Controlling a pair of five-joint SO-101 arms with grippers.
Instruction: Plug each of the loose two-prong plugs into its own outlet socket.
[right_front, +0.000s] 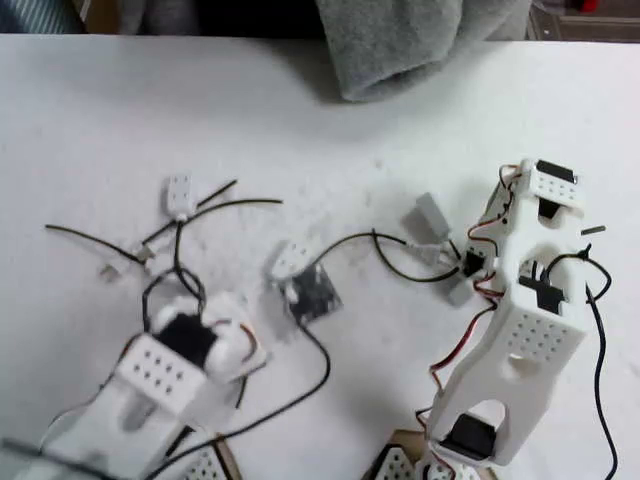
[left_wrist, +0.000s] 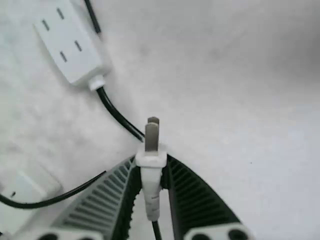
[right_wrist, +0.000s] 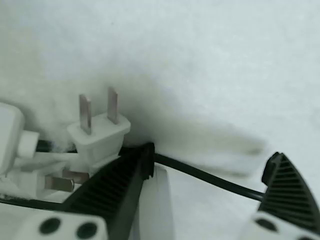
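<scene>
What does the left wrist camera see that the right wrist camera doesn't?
The left wrist view brings the left end effector shut on a white plug, prongs pointing away, and a white outlet socket with empty slots on a black cord. The right wrist view brings instead the right end effector open, a black cable running between its fingers, and a loose plug with bare prongs close by one of them. Both share the white table and white two-prong plugs.
</scene>
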